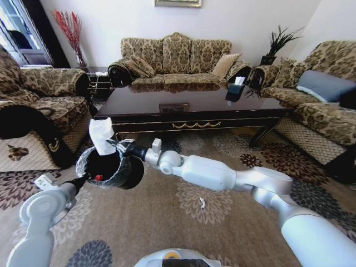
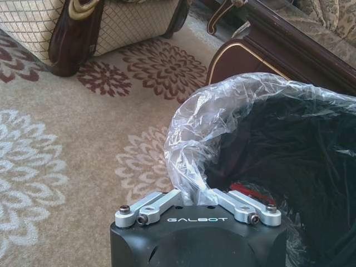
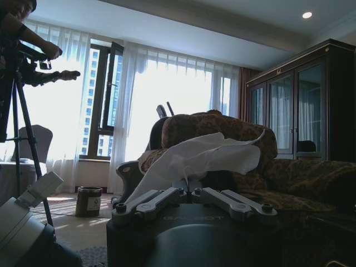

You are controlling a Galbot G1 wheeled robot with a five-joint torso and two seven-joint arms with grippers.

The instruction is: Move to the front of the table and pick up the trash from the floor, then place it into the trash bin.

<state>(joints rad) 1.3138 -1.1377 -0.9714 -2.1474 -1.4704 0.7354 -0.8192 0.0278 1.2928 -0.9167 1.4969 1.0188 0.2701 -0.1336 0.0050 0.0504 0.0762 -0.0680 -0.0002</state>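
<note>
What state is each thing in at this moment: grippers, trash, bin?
left gripper: shut on the trash bin's liner rim, bin lifted.
right gripper: shut on the white wrapper, held over the bin.
trash bin: tilted, red-capped bottle inside.
white scrap: lying on the floor.

Head cam looks down over the table (image 1: 189, 103) and bin (image 1: 108, 167); left wrist cam sits right at the bin's rim (image 2: 222, 111); right wrist cam faces the windows (image 3: 161, 105) sideways.

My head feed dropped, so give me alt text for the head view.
The right gripper holds a white wrapper over the black trash bin, which the left gripper grips by its rim, before the table.
</note>
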